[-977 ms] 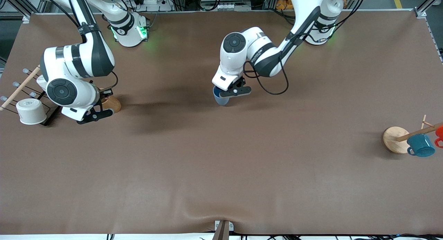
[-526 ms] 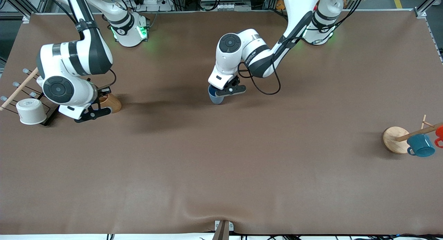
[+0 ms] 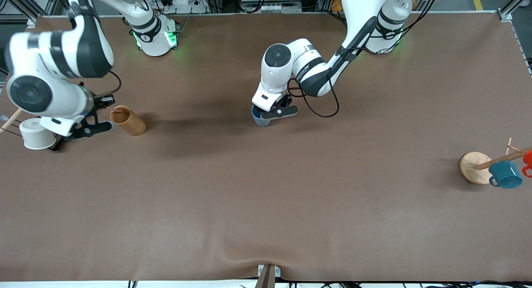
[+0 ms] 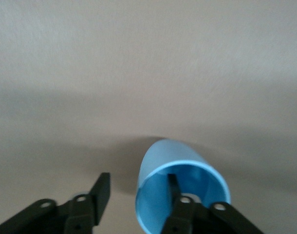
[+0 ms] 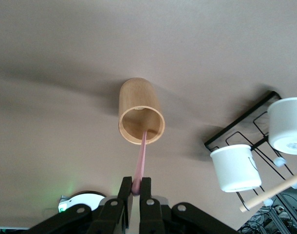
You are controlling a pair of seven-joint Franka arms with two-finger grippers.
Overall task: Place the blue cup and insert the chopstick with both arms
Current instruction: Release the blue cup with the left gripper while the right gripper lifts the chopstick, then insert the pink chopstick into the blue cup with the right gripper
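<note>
We have the blue cup point(image 4: 180, 187) on the table's middle, our left gripper point(image 4: 139, 192) open astride its wall, while our right gripper point(image 5: 136, 187) pinches the chopstick point(image 5: 140, 163), tip at the wooden holder's mouth, insertion pending.

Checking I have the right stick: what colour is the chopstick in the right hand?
Pale pink. The chopstick shows best in the right wrist view, pinched by the right hand.

blue cup point(image 3: 260, 118) mostly hidden under left gripper point(image 3: 277, 112), chopstick's point(image 5: 140, 163) tip visible at wooden holder's mouth
</note>
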